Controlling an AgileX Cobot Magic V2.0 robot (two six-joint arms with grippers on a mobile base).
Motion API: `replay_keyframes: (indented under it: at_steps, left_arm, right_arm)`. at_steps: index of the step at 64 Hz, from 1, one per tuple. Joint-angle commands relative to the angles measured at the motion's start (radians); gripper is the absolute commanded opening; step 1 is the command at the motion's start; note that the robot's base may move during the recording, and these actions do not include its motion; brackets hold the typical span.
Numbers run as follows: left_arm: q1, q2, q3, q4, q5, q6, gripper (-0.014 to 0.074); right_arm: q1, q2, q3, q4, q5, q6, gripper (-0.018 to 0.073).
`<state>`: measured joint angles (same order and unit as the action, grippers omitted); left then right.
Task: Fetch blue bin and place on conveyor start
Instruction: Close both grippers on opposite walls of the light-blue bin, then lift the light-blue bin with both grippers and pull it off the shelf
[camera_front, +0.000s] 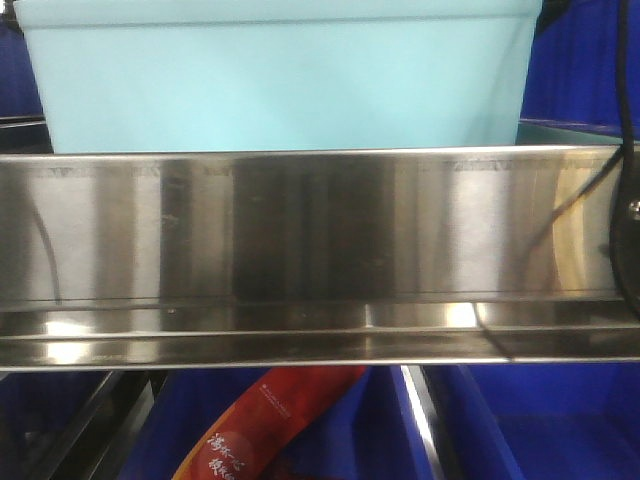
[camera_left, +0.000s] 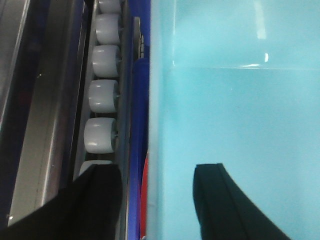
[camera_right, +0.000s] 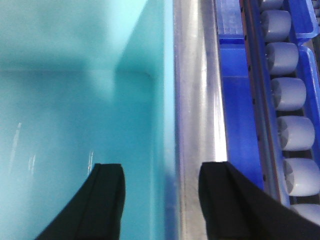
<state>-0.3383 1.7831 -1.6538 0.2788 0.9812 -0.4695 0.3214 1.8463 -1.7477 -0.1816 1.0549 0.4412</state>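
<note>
Blue bin (camera_front: 280, 85) fills the top of the front view, sitting on the shelf just behind the steel rail (camera_front: 320, 240). Long axis runs left-right across the frame, broad plain wall to the camera, mouth up. Roller tracks run close at both its ends, royal-blue bins on the shelf below (camera_front: 540, 420), little side room. A red packet (camera_front: 265, 425) lies in a lower one. A black cable (camera_front: 622, 150) hangs at the right edge.

Only the wrist views look inside the bin: bare pale floor, rounded corner. Neither arm shows in the front view.

Left gripper (camera_left: 157, 170) is spread wide astride the bin's end wall, one finger (camera_left: 97, 200) outside over the rollers (camera_left: 102, 95), the other inside, gap on both sides, nothing clamped. A royal-blue lower bin shows through the gap beside the bin there.

Right gripper (camera_right: 162, 167) is spread likewise over the opposite wall, inner finger (camera_right: 107, 200) inside the tub, outer one above a steel strip (camera_right: 197, 100), not pinching. Grey rollers (camera_right: 290, 95) run further out
</note>
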Motion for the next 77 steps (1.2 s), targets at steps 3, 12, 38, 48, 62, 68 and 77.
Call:
replay_keyframes:
  at_steps: [3, 12, 38, 48, 62, 68, 77]
  left_arm:
    - [0.002, -0.001, -0.004, -0.003, -0.004, -0.007, 0.0265]
    - [0.002, -0.001, -0.004, -0.003, -0.004, -0.007, 0.0256]
    - [0.002, -0.005, -0.004, 0.017, 0.033, -0.007, -0.0111]
    - [0.001, -0.04, -0.004, 0.023, 0.038, -0.041, -0.0111]
    - [-0.042, -0.145, -0.004, 0.095, 0.051, -0.107, -0.0111]
    - [-0.076, -0.191, -0.004, 0.144, 0.051, -0.15, -0.0111]
    - [-0.117, -0.258, -0.017, 0.153, 0.053, -0.162, -0.0111]
  right_arm:
    - [-0.004, -0.004, -0.007, -0.006, -0.001, -0.004, 0.0243]
    - [-0.004, -0.004, -0.007, -0.006, -0.002, -0.004, 0.0243]
    - [-0.001, -0.013, -0.007, -0.006, 0.003, -0.004, -0.016]
    - [0.001, -0.043, -0.007, -0.006, 0.003, 0.006, -0.016]
    - [0.026, -0.14, -0.007, -0.095, 0.009, 0.047, -0.016]
    - [0.06, -0.185, -0.007, -0.137, 0.016, 0.059, -0.016]
    - [0.108, -0.255, -0.007, -0.186, 0.018, 0.084, -0.016]
